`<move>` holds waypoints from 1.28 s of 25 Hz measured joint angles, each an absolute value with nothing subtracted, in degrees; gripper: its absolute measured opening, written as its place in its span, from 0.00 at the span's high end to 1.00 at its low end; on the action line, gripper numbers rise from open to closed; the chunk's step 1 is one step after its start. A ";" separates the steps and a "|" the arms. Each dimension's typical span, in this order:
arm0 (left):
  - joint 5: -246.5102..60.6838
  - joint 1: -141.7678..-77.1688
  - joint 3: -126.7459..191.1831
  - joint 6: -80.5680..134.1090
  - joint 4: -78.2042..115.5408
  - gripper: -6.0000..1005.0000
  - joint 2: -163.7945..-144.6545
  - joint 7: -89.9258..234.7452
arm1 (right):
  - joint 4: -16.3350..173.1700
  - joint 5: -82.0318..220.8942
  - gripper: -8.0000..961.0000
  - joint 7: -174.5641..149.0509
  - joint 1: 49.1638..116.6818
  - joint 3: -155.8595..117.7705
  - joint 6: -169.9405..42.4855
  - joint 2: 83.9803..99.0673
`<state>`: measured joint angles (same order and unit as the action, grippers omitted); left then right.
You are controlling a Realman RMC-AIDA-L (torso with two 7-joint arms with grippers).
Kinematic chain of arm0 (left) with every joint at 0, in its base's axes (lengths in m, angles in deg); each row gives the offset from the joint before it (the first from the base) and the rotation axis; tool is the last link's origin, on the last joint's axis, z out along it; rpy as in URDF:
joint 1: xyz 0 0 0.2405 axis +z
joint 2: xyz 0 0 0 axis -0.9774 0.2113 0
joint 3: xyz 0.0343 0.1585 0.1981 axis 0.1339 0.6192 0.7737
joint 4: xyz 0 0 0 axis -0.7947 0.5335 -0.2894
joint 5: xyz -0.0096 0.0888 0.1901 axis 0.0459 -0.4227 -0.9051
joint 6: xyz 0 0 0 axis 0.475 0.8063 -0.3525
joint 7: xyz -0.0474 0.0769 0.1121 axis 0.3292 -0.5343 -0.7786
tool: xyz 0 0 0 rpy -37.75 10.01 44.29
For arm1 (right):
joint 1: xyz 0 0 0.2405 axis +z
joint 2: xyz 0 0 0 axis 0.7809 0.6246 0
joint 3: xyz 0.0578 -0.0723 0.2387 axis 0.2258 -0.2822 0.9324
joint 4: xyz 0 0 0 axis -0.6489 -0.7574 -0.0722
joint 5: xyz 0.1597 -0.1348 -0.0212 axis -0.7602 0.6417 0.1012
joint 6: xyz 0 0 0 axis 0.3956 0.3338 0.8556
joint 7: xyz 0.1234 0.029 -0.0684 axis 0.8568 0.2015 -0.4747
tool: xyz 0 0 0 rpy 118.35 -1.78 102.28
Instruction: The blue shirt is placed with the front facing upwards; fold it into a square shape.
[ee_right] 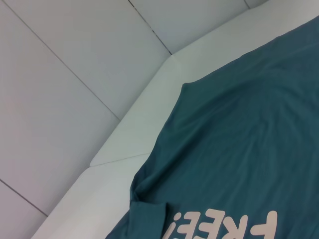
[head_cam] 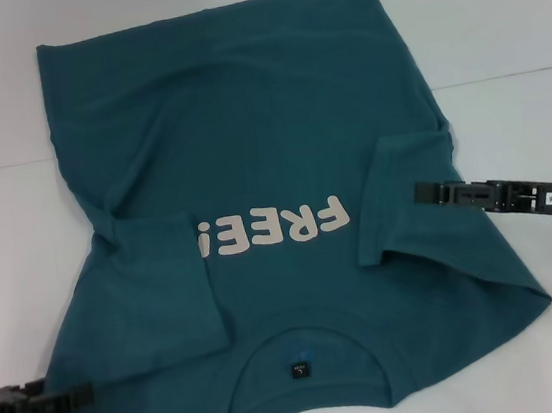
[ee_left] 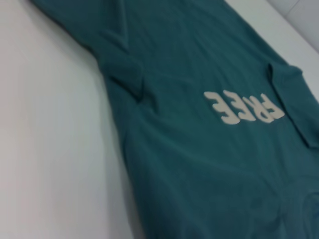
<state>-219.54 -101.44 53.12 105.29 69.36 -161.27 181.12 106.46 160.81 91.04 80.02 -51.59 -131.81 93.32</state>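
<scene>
The blue shirt (head_cam: 268, 137) lies front up on the white table (head_cam: 495, 18), collar and dark tag (head_cam: 299, 369) toward me. Both sleeves are folded inward: one (head_cam: 159, 281) covers the end of the white "FREE!" lettering (head_cam: 274, 229), the other (head_cam: 401, 201) lies beside it. My right gripper (head_cam: 426, 193) hovers at that sleeve's outer edge. My left gripper (head_cam: 73, 398) sits low at the shirt's near left shoulder edge. The left wrist view shows the shirt (ee_left: 199, 164) with its lettering (ee_left: 244, 107). The shirt (ee_right: 249, 149) also fills much of the right wrist view.
Bare white table (ee_left: 50, 124) runs along the shirt's left side. A tiled wall (ee_right: 75, 74) rises behind the table's far edge (ee_right: 149, 129). A seam line (head_cam: 502, 76) crosses the table to the right of the shirt.
</scene>
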 joint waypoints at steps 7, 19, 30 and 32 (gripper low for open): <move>-221.97 -100.93 52.93 104.13 70.03 0.13 -161.42 182.48 | 106.41 160.81 0.06 91.04 79.78 -51.59 -131.79 93.32; -221.64 -101.77 54.14 105.47 69.80 0.13 -161.74 182.70 | 106.39 160.63 0.06 91.04 79.57 -51.60 -132.11 93.26; -221.55 -103.16 54.17 106.35 69.74 0.13 -161.78 182.74 | 106.40 160.62 0.06 91.03 79.57 -51.59 -131.91 93.23; -221.54 -103.24 54.17 106.30 69.89 0.13 -161.80 182.75 | 106.40 160.61 0.06 91.04 79.62 -51.59 -131.87 93.23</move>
